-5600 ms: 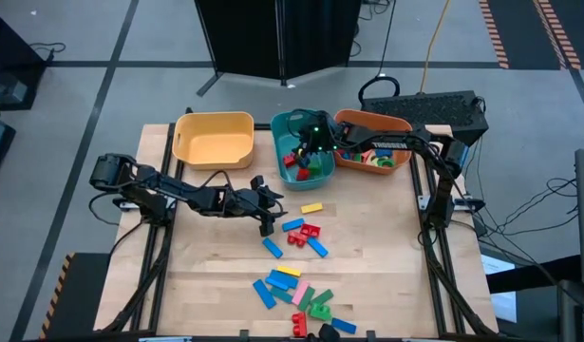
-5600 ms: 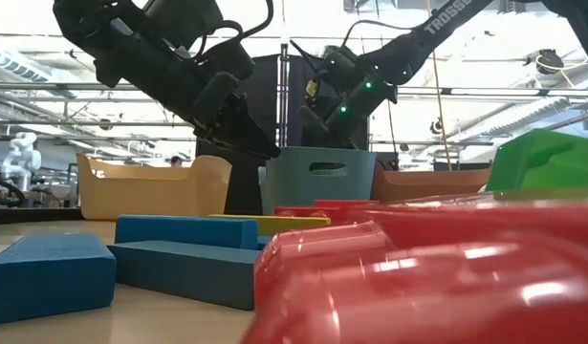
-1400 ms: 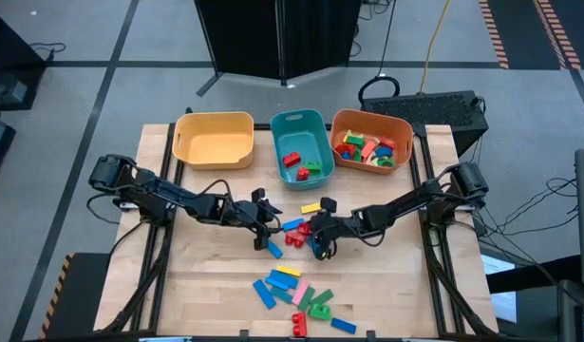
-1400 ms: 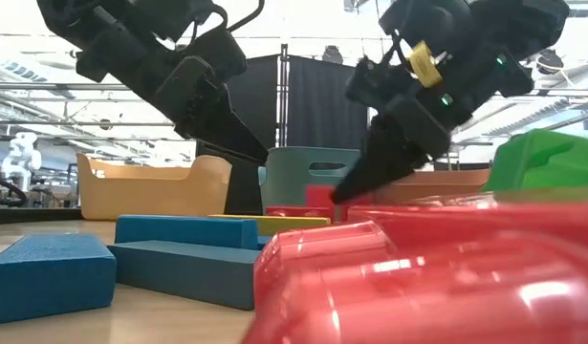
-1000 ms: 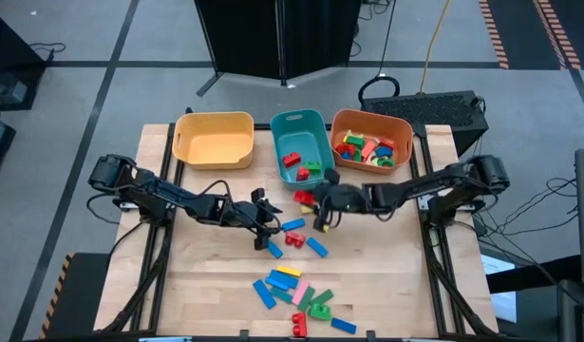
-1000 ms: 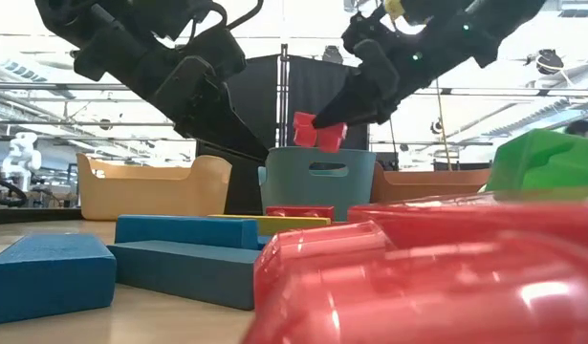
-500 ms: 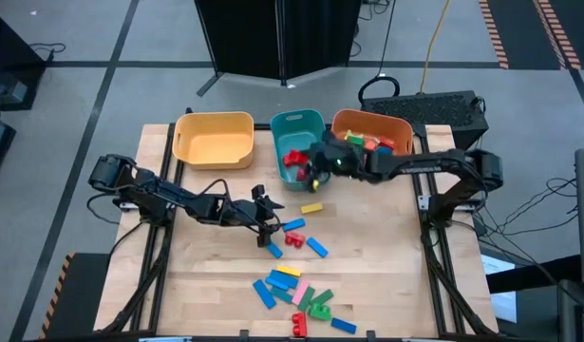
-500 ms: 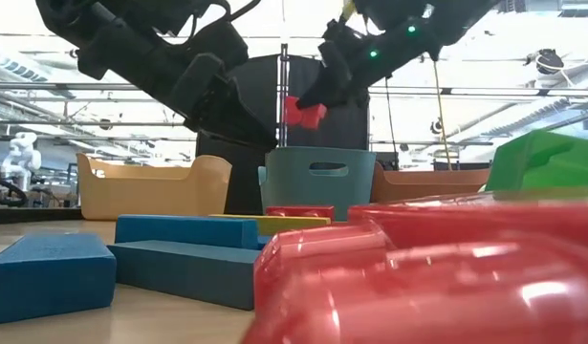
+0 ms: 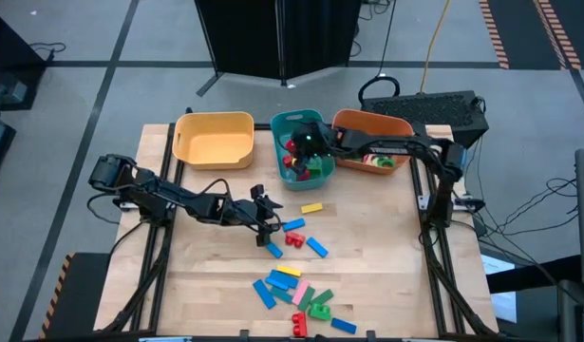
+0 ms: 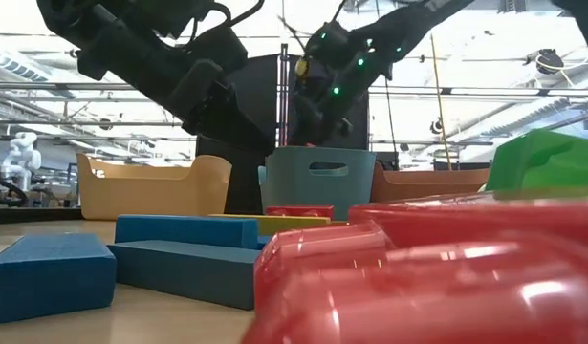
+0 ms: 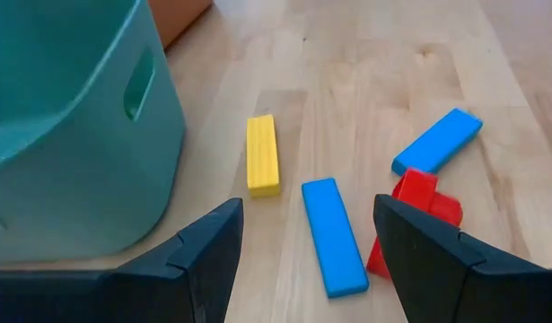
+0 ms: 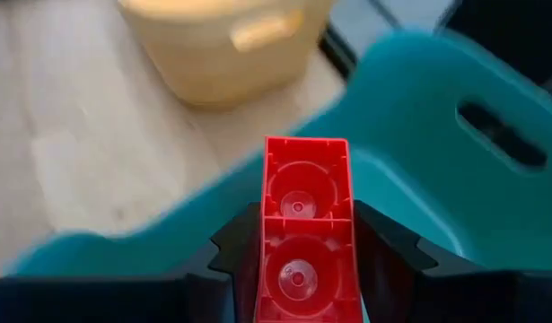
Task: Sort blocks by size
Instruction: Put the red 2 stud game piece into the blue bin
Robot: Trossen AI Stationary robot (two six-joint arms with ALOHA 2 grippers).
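Carried up from the loose pile at mid-counter, a red brick [image 12: 302,229] now hangs over the teal bin [image 9: 288,124] at the far edge, pinched between the two fingers of the right end effector [image 9: 304,148], which has swung across from the right. In the right wrist view the brick sits squarely between the fingers, its hollow underside to the camera, with the bin's rim and handle slot just beyond and the yellow bin [image 9: 214,139] farther to the left.

My main worry is the release: the brick seems close to the bin's left wall, so letting go while the arm is moving could clip the rim and bounce it onto the counter [image 9: 216,275] or toward the yellow bin. A brick dropped from height could also knock the pieces already inside.

On the left, the left end effector [image 9: 266,219] hovers with fingers spread wide over a yellow bar [image 11: 262,154], a blue bar [image 11: 334,235] and a red piece [image 11: 417,196]. More blocks [image 9: 296,290] lie near the front edge, and the orange bin [image 9: 391,123] sits far right.
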